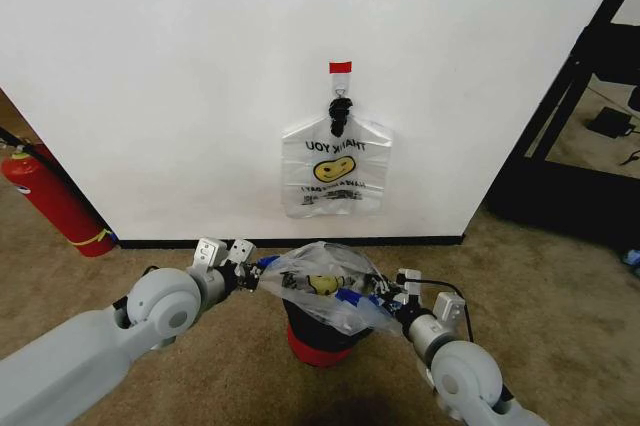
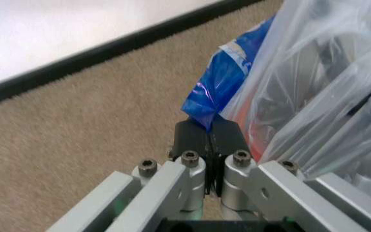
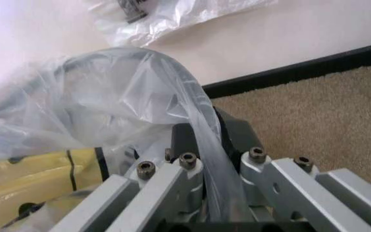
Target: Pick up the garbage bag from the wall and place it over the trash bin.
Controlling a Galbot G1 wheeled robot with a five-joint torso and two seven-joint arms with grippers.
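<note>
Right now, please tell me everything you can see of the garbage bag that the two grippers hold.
The garbage bag is thin, translucent white plastic, crumpled, with a yellow smiley face and blue patches. It is spread over the top of the trash bin, in front of the wall. The left gripper is shut on a blue patch at one edge; the right gripper is shut on clear film at the opposite edge. A like bag hangs on the wall behind, apart from it.

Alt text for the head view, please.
Both grippers, left and right, hold the garbage bag stretched over the trash bin on carpet. Behind it, a second smiley bag hangs from a hook on the wall.
</note>
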